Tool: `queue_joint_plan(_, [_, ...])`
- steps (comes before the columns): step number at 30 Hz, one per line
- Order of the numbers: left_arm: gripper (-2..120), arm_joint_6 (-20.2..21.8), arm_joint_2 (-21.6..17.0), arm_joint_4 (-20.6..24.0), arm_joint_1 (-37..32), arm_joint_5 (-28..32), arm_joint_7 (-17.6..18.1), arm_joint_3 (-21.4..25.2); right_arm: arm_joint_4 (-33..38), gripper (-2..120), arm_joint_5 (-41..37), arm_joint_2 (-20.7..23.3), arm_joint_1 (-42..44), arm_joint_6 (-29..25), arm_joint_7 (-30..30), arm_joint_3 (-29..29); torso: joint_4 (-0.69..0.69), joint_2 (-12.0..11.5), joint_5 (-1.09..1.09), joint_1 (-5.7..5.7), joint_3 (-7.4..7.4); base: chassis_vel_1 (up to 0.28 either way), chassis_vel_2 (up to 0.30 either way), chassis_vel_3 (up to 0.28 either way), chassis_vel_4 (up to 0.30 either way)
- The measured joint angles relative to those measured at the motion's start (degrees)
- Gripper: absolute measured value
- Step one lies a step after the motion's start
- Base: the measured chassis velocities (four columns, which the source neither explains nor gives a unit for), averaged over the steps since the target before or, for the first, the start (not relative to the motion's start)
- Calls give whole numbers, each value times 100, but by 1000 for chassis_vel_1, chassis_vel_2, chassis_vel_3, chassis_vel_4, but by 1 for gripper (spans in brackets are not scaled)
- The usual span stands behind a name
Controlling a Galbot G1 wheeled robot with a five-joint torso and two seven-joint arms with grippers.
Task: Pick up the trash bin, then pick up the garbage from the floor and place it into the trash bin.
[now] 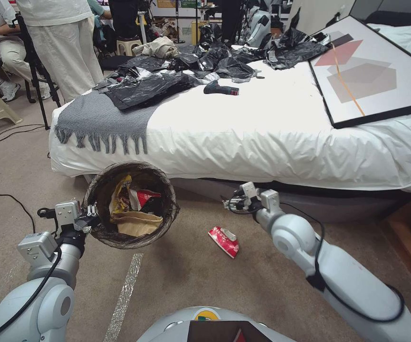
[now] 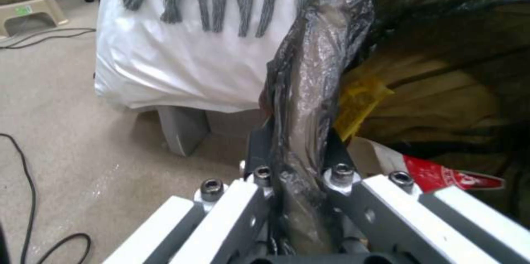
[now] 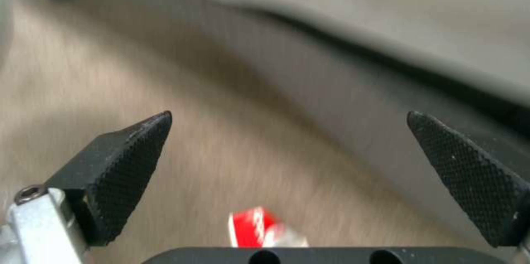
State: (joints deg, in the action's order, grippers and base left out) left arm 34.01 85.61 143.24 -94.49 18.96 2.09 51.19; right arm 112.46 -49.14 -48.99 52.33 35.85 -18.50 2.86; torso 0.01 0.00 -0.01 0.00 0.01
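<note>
1. ok, my left gripper [image 1: 92,219] is clamped on the bagged rim of the trash bin [image 1: 130,205], holding it off the floor [image 1: 186,280], mouth tilted toward my head camera.
2. bin holds a yellow wrapper [image 1: 121,187], a red wrapper [image 1: 147,195] and a brown paper bag [image 1: 138,222].
3. my right gripper [image 1: 229,203] is spread wide with nothing between the fingers, raised beside the bed [image 1: 262,133].
4. one red-and-white wrapper [image 1: 224,241] lies on the carpet, nearer me than the right gripper.
</note>
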Motion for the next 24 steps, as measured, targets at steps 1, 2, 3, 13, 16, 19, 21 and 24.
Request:
queue_joint_plan(1, [0, 0, 0, 0, 0, 0, 0, 0, 0, 100, 0, 0, 0, 0, 0, 0, 0, 0, 0, 0, 0, 0, 0, 0, 0])
queue_joint_plan(2, [0, 0, 2, 0, 0, -2, -2, 0, -109, 100, -48, -16, -81, 21, -5, 97, -1, 0, 2, 0, 0, 0, 0, 0, 0])
queue_joint_plan(3, [0, 1, 4, 0, 3, -4, -1, 0, -334, 100, -169, -72, -233, 86, -18, 312, -1, 0, 1, 0, 0, 0, 0, 0, 0])
queue_joint_plan(13, [0, 7, 11, 0, 13, -95, -16, -38, -1109, 100, -47, -360, -329, 175, 17, 869, -2, 0, 1, 0, -1, 0, 0, 0, 0])
queue_joint_plan(16, [0, 6, 18, 0, 9, -127, -18, -64, -1300, 100, 31, -390, -353, 166, 69, 921, -2, 0, 0, 0, -1, 0, 0, 0, 0])
queue_joint_plan(19, [0, -1, 25, 0, 11, -165, -20, -94, -1463, 100, 91, -422, -379, 144, 103, 969, -2, 0, 0, 0, -1, 0, 0, 0, 0])
queue_joint_plan(21, [0, -4, 26, 0, 15, -187, -28, -112, -1670, 100, 132, -477, -403, 130, 135, 1006, -2, 0, 0, 0, -1, 0, 0, 0, 0])
queue_joint_plan(24, [0, -7, 14, 0, 15, -194, -37, -110, -1804, 100, 183, -508, -413, 115, 177, 1029, -1, 0, 1, 0, -1, 0, 0, 0, 0])
